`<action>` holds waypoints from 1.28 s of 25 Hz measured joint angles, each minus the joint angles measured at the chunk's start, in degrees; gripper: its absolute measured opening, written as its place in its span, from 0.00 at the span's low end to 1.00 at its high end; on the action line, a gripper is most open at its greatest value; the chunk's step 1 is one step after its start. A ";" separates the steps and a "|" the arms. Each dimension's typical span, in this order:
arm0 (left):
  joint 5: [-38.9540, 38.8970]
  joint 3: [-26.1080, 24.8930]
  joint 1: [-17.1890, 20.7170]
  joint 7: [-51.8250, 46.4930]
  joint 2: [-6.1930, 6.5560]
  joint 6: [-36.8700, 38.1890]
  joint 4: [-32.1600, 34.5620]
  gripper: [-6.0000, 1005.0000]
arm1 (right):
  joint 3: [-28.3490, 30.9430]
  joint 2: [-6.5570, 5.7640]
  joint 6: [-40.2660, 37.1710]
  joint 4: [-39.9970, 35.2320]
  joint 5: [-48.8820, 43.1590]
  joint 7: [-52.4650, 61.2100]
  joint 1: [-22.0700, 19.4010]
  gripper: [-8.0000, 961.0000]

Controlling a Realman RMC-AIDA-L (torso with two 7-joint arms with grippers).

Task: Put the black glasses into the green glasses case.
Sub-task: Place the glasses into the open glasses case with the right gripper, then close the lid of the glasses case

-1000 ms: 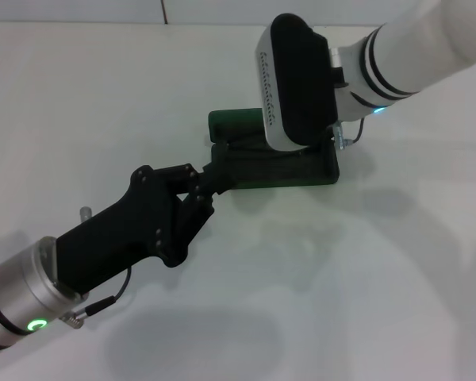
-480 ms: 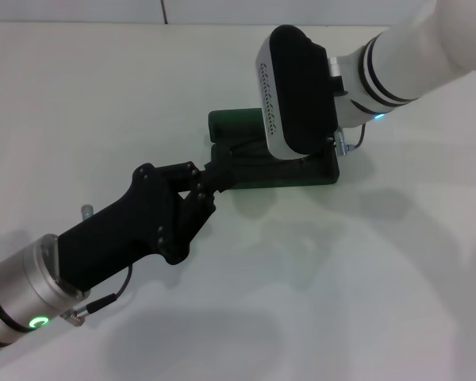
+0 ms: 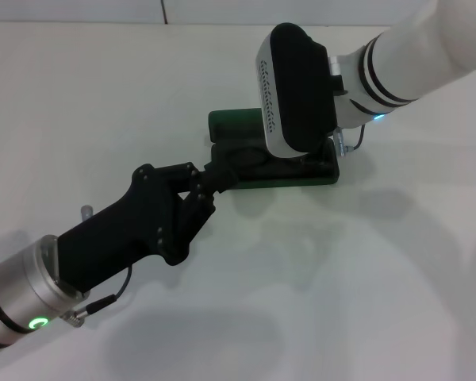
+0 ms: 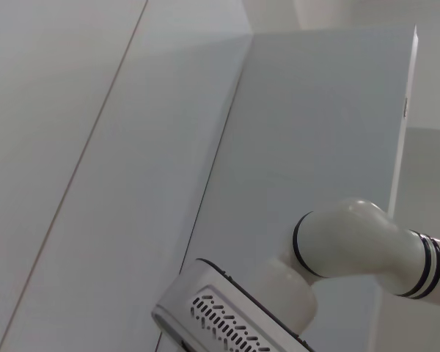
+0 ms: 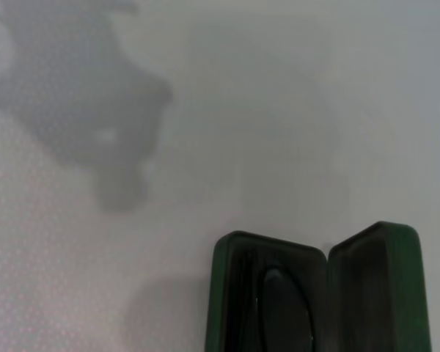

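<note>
The green glasses case (image 3: 236, 125) lies open in the middle of the table, lid toward the far side. The black glasses (image 3: 250, 155) lie in its dark front half, partly hidden under my right arm. My left gripper (image 3: 220, 172) reaches in from the front left, and its tips are closed in the air, well above the table. My right gripper's white and black housing (image 3: 295, 89) hangs over the case's right half and hides what is beneath it. The right wrist view shows the open case (image 5: 231, 293) with a lens of the glasses (image 5: 282, 312) inside.
The white table (image 3: 103, 95) spreads all around the case. A wall seam runs along the table's far edge (image 3: 163, 16). The left wrist view shows only the wall and my right arm's housing (image 4: 227, 323).
My right arm has dipped slightly lower over the case. More of the case's inside and the glasses now shows. My left arm has not moved.
</note>
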 joint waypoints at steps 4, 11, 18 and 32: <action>0.54 0.20 0.11 -0.01 0.16 0.00 0.00 0.05 | -0.10 0.00 -0.06 -0.51 0.04 0.53 -0.24 0.11; 5.47 0.47 -0.10 -1.71 3.56 1.20 0.00 0.05 | 0.96 0.00 -2.86 -5.23 0.09 4.92 -2.67 0.14; 2.76 -1.72 0.07 -2.90 5.98 1.40 0.13 0.05 | 9.72 -0.07 -7.08 -21.01 5.76 7.34 -16.41 0.14; 15.68 -13.40 -14.46 -23.84 16.06 -11.60 14.73 0.09 | 41.35 -0.99 -39.54 -14.20 50.38 -30.12 -48.17 0.14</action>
